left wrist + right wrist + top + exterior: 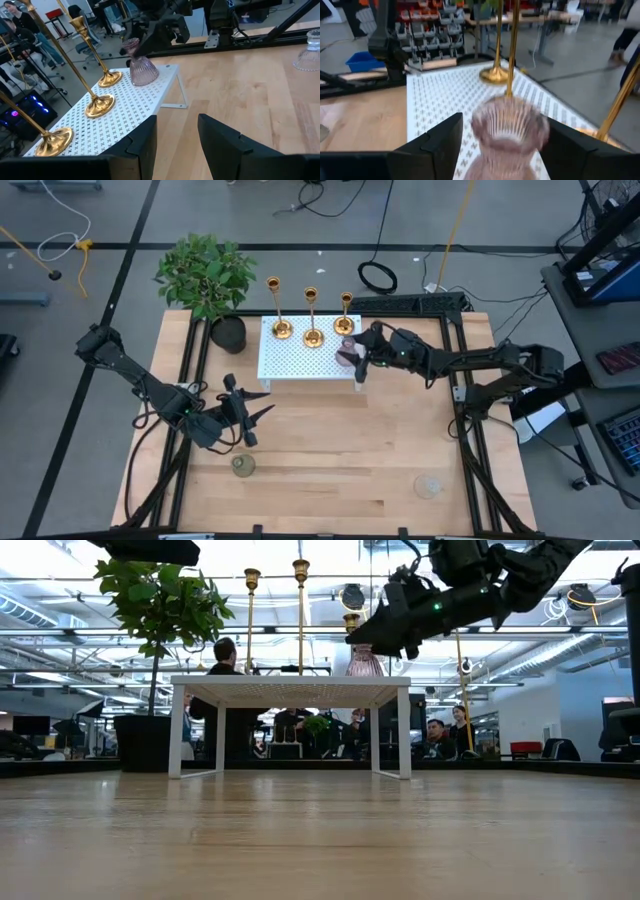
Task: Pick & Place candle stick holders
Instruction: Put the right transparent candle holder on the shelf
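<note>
From above, the pink holder (348, 352) is seen on the right end of the white stand (300, 360), near three gold candlesticks (311, 320); the right hand (356, 360) is around it. The olive holder (243, 466) and clear holder (429, 485) are left on the surface (340, 450), well apart, with open room between.

Level with the surface, the pink holder (364, 662) is shown close to the stand's right edge.

In the left wrist view, the left hand (177, 132) is held half open and empty.

In the right wrist view, the right hand (502, 137) stands wide, fingers (437, 137) clear of the pink holder (509, 127). It is judged glassy, fragile and slippery; its narrow waist is best gripped.
</note>
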Controlling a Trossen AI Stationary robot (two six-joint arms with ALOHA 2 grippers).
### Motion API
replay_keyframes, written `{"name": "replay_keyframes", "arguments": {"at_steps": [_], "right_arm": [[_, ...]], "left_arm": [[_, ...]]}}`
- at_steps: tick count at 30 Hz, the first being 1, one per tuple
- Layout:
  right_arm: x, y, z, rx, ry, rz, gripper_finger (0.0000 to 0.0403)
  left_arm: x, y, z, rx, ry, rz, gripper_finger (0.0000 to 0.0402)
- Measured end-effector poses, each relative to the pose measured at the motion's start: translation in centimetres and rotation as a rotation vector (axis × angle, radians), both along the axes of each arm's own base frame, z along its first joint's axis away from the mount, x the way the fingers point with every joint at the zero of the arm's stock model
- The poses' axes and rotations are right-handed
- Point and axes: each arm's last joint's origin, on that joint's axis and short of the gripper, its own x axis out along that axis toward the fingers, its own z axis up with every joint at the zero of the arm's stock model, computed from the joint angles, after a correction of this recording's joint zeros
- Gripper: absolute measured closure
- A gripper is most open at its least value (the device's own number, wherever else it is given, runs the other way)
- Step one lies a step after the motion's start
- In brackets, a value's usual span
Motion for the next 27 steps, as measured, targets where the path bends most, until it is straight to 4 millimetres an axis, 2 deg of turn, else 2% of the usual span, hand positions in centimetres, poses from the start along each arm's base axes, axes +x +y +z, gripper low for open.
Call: {"name": "replay_keyframes", "arguments": {"at_steps": [5, 9, 12, 19, 23, 27], "right_arm": [[0.1, 0.0, 0.6, -0.032, -0.061, 0.011, 0.0163], [0.1, 0.3, 1.0, -0.033, -0.092, 0.084, 0.0163], [-0.3, 0.8, 2.0, -0.047, -0.127, 0.12, 0.0163], [-2.5, 1.7, 4.4, -0.108, -0.122, 0.086, 0.0163], [-3.9, 2.4, 5.0, -0.114, -0.056, 0.102, 0.0163], [-5.1, 4.3, 5.0, -0.111, 0.038, 0.177, 0.0166]], "left_arm": [[0.1, -0.1, 0.1, -0.021, -0.003, -0.028, 0.0252], [0.1, -0.3, 0.1, -0.038, -0.005, -0.055, 0.0252], [-0.1, -0.7, 0.3, -0.042, -0.024, -0.061, 0.0252], [-0.7, -1.6, 0.4, -0.02, -0.033, -0.095, 0.0252], [-0.8, -1.9, 0.5, -0.03, -0.047, -0.101, 0.0252], [-0.9, -2.1, 0.5, -0.049, -0.052, -0.112, 0.0252]]}}
